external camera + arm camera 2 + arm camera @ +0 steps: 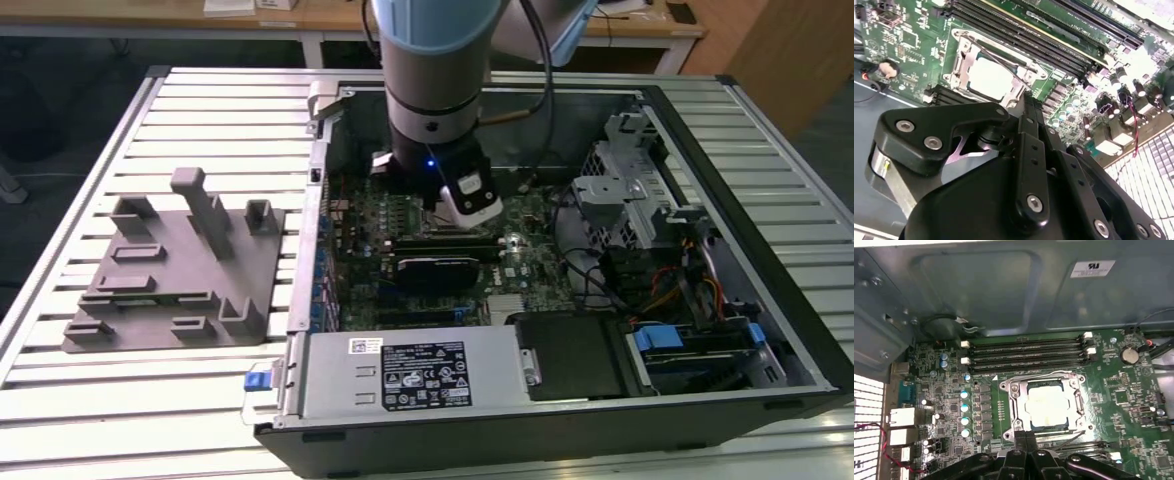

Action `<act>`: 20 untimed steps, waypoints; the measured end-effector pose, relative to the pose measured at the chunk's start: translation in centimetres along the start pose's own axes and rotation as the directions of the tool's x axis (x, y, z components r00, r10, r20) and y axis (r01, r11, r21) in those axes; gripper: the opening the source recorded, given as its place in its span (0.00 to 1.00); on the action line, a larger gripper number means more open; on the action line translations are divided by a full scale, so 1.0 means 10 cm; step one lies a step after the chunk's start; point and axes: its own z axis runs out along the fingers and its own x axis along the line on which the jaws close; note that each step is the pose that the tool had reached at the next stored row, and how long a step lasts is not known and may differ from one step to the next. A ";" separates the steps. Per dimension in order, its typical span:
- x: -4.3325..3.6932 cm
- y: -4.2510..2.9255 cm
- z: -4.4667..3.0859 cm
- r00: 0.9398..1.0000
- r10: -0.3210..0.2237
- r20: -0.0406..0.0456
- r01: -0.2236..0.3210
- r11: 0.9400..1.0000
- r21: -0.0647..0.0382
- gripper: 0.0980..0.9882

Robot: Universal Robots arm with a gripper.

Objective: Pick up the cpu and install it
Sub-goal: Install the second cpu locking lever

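- Inside the socket (1046, 405) on the motherboard (1124, 405), the cpu (1047, 406) lay flat, its pale top showing in both wrist views, the socket's metal frame around it.
- Just beside the socket's edge, my hand (1026, 436) had its fingers pressed together, pinching nothing.
- I judged the risk to be a downward slip onto that frame or the memory slots (1026, 354) beyond the socket, bending or scratching parts.
- I couldn't tell whether the chip was fully seated; if crooked, pressure could damage contacts.

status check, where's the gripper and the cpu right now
Black gripper shut, empty, at the socket's edge. Pale silver-grey square cpu seated flat in the metal socket frame on the green motherboard. Nothing lying on the chip.
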 end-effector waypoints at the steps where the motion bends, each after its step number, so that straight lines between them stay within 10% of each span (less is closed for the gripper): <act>1: -0.005 0.005 -0.014 1.000 0.000 0.000 0.000 1.000 0.000 0.01; 9: -0.168 0.018 -0.015 1.000 0.003 -0.006 -0.003 1.000 0.005 0.01; 20: -0.197 -0.057 0.022 1.000 0.003 -0.008 -0.003 1.000 0.020 0.01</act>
